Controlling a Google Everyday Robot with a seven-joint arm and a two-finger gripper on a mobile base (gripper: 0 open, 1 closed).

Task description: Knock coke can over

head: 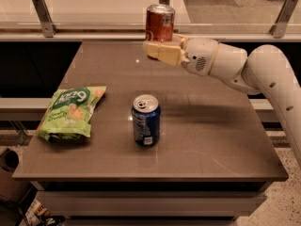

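The coke can (160, 21), red-orange with a silver top, is held upright above the far part of the brown table (216, 140), near the middle. My gripper (153, 51) reaches in from the right on a white arm. Its cream-coloured end sits right in front of the can's lower part and hides the can's base. It grips the can.
A dark blue soda can (146, 120) stands upright at the table's middle. A green chip bag (71, 111) lies at the left. A glass rail with metal posts (42, 15) runs behind the table's far edge.
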